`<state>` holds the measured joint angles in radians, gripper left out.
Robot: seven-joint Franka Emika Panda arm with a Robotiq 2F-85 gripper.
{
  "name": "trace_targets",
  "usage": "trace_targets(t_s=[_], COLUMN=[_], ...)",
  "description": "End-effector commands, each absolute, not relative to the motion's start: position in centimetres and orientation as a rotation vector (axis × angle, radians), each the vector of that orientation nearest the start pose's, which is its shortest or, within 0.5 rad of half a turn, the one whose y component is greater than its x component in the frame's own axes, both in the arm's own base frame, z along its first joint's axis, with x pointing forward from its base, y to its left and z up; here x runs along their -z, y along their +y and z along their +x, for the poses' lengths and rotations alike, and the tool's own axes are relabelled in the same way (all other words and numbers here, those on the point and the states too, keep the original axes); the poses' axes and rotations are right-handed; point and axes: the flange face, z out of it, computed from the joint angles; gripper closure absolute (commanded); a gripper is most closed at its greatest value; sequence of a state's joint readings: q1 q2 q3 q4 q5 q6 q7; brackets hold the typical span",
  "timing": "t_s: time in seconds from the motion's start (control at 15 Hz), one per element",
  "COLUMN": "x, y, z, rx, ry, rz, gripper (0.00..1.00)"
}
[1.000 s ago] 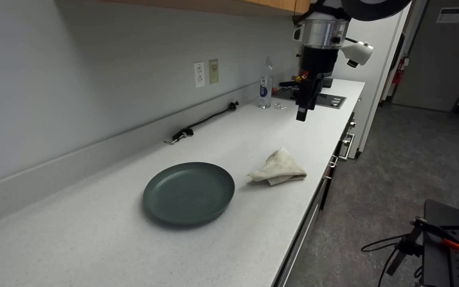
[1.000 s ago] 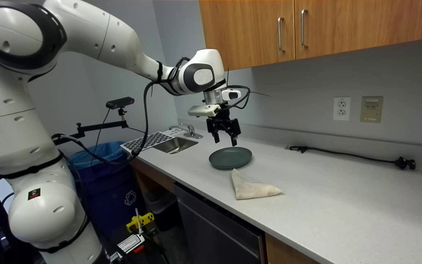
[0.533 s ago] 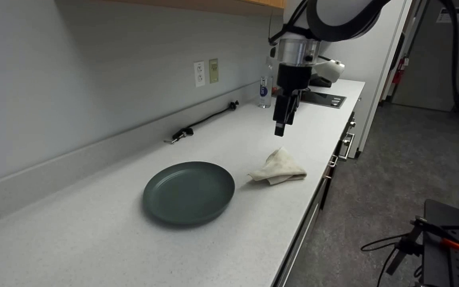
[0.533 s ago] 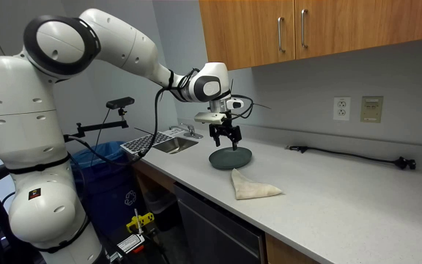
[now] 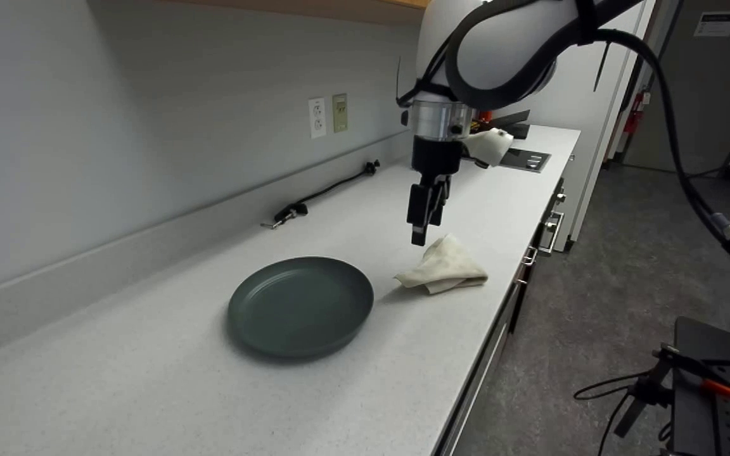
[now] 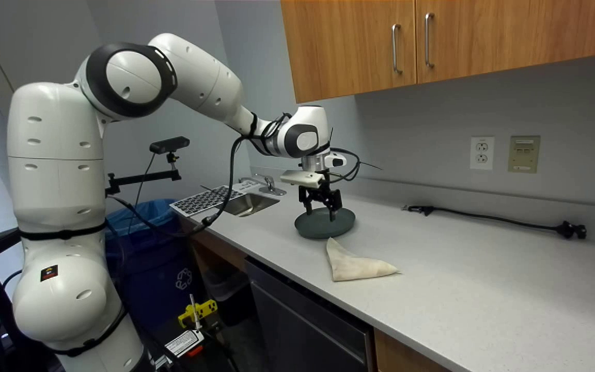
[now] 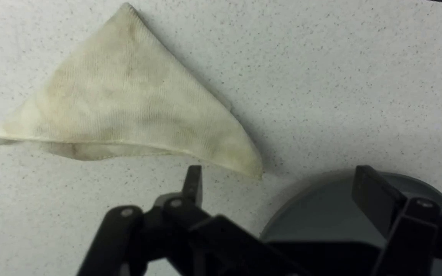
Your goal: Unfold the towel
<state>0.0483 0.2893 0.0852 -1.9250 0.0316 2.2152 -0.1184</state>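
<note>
The black two-fingered claw (image 7: pixel 279 170), spread wide and empty, shows low in the wrist view; the cream-beige, triangle-folded cloth towel (image 7: pixel 129 96) lies upper left, long edge running sideways, right corner nearest.

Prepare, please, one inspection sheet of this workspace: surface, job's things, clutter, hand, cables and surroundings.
Surface: pale, speckled countertop.
Job's things: cream towel, faintly stained, folded into a rough triangle, lower layer showing along one edge.
Clutter: dark green plate beside the towel, not touching it; black cord-like item near the wall, exact kind unclear.
Hand: open, above the countertop, holding nothing.
Cables: black cable hanging from the arm, away from the towel.
Surroundings: sink, blue bin, wooden cabinets.
</note>
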Motion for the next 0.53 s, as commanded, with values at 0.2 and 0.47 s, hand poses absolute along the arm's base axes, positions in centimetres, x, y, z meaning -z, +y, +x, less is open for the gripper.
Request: trace_targets(t_s=[0.2, 0.47], x=[-32.74, -32.80], y=[8.05, 8.02], z=[61.20, 61.66], rx=[-0.031, -0.007], ry=[-0.350, -0.326], rz=[-3.070, -3.070], gripper=[0.00, 0.00])
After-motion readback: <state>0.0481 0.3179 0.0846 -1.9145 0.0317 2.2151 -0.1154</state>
